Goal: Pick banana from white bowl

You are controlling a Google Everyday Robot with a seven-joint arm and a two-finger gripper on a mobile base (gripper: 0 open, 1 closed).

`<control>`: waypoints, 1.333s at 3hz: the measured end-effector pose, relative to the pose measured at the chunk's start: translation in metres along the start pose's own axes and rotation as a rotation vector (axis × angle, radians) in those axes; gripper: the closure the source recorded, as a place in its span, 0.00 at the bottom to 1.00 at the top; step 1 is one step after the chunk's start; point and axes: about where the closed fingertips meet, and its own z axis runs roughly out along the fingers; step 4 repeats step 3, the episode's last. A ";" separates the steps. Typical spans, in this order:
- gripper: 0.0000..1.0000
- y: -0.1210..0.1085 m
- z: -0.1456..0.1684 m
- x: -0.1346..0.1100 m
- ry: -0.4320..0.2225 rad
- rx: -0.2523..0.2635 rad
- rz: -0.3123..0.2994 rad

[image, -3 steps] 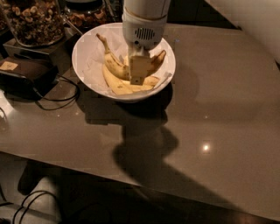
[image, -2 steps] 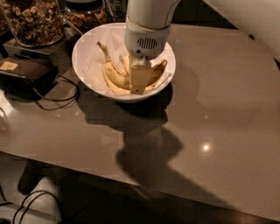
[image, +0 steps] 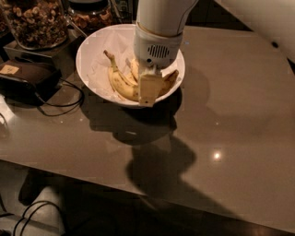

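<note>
The grey-brown desk [image: 230, 115] fills most of the view, and the dark shadow of the robot lies across its middle. The white arm [image: 161, 14] comes down from the top edge over the white bowl [image: 87, 50], which stands towards the back of the desk, just left of centre, its paper lining [image: 99, 69] showing on the left inner wall. The gripper [image: 150, 94] is lowered into the right half of the bowl, its tan lower end close to the near rim.

Behind the bowl stand a glass jar of nuts [image: 37, 23] and a second jar [image: 92, 16]. To the bowl's left sits a black device [image: 23, 78].

The banana [image: 120, 83] lies in the bowl with its stem pointing up to the left. Its right end runs behind the gripper's tan end. Another banana tip [image: 170, 77] sticks out on the gripper's right side. Whether the fingers are apart or clamped on the fruit, I cannot tell.

A thin black cable [image: 64, 101] loops on the desk near the device.
</note>
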 end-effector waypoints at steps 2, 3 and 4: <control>1.00 0.063 -0.005 0.027 -0.042 -0.063 0.091; 1.00 0.062 -0.005 0.026 -0.045 -0.060 0.091; 1.00 0.062 -0.005 0.026 -0.045 -0.060 0.091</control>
